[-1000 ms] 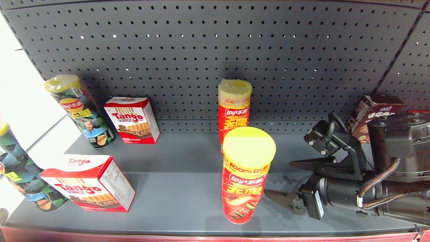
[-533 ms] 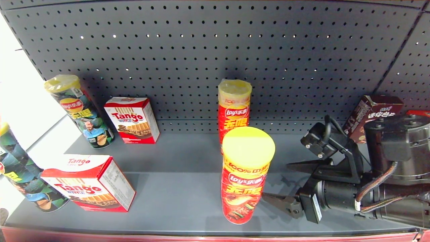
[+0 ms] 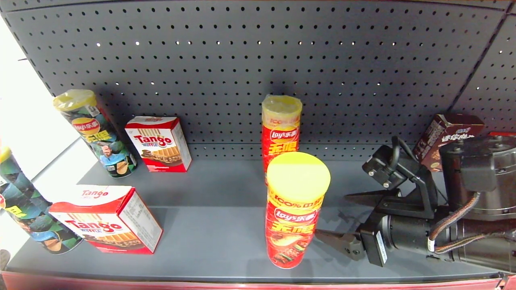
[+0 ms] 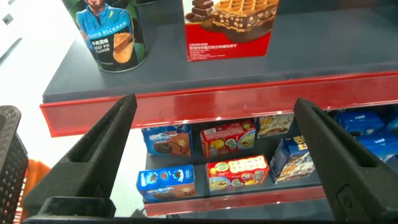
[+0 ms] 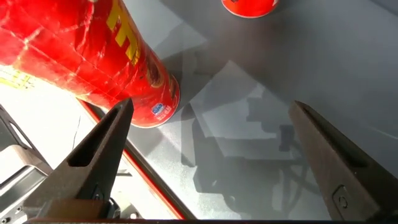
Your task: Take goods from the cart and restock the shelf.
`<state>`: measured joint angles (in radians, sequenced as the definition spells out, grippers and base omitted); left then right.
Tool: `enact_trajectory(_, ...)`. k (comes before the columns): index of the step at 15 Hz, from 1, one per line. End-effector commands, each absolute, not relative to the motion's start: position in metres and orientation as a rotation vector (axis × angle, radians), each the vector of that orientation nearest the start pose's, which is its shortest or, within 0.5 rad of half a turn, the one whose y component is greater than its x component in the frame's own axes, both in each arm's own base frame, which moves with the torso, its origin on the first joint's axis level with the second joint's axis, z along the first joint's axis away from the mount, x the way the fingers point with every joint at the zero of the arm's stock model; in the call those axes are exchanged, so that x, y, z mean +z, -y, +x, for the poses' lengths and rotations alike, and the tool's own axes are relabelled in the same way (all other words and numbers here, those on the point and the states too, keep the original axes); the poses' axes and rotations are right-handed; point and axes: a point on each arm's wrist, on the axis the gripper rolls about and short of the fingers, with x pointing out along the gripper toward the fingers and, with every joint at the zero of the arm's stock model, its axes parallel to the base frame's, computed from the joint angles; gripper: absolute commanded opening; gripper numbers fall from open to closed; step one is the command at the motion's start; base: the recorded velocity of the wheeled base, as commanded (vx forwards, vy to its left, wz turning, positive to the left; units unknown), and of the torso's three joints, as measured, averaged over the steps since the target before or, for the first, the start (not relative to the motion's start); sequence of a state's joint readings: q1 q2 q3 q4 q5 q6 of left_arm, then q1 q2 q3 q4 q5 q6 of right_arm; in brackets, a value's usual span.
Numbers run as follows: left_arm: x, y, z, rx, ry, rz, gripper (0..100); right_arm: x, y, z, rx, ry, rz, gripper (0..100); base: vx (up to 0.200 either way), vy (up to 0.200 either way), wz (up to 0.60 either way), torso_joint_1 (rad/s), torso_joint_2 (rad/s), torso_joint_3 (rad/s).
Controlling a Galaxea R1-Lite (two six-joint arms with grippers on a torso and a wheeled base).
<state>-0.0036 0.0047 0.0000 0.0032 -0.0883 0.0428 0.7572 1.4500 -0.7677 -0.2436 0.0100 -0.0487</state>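
Note:
A red chip can (image 3: 296, 209) with a yellow lid stands upright near the shelf's front edge, and a second red can (image 3: 281, 129) stands behind it by the pegboard. To the right of the front can, my right gripper (image 3: 332, 217) lies open with nothing between its fingers. In the right wrist view the front can (image 5: 93, 50) stands just beyond one fingertip of that gripper (image 5: 208, 109), outside the gap; the rear can's base (image 5: 249, 5) is farther off. My left gripper (image 4: 214, 102) hangs open and empty in front of the shelf's red front edge (image 4: 217, 99).
On the grey shelf (image 3: 217, 225), two wafer boxes (image 3: 109, 219) (image 3: 159, 143) and two dark chip cans (image 3: 94, 133) (image 3: 24, 209) stand at the left. A brown box (image 3: 447, 133) stands at the back right. Bare shelf lies between the left boxes and the red cans. Small packs (image 4: 236, 171) fill a lower shelf.
My right gripper edged a little left toward the front can, then eased slightly back, staying open. The cans and boxes stand as before.

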Motion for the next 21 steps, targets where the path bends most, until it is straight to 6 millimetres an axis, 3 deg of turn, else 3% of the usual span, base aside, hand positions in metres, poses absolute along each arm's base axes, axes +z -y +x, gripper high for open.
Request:
enact_trajectory(1,0.075,0.002,-0.022,-0.092,-0.007,0.043,100,0.202,-0.168,0.174,0.774,-0.403,-0.213,100,0.000,0.000,0.00,0.000,0.00,0.000)
enact_trajectory(8,0.075,0.002,-0.022,-0.092,-0.007,0.043,100,0.199,-0.168,0.175,0.781,-0.402,-0.247,100,0.000,0.000,0.00,0.000,0.00,0.000)
enact_trajectory(13,0.075,0.002,-0.022,-0.091,-0.007,0.043,100,0.209,-0.154,0.172,0.743,-0.362,-0.222,100,0.000,0.000,0.00,0.000,0.00,0.000)
enact_trajectory(18,0.075,0.002,-0.022,-0.091,-0.007,0.043,100,0.247,-0.095,0.168,0.530,-0.207,-0.137,100,0.000,0.000,0.00,0.000,0.00,0.000)
enact_trajectory(20,0.075,0.002,-0.022,-0.092,-0.007,0.043,100,0.266,-0.069,0.157,0.425,-0.115,-0.106,100,0.000,0.000,0.00,0.000,0.00,0.000)
enact_trajectory(21,0.075,0.002,-0.022,-0.091,-0.007,0.043,100,0.280,-0.046,0.142,0.324,-0.030,-0.086,100,0.000,0.000,0.00,0.000,0.00,0.000)
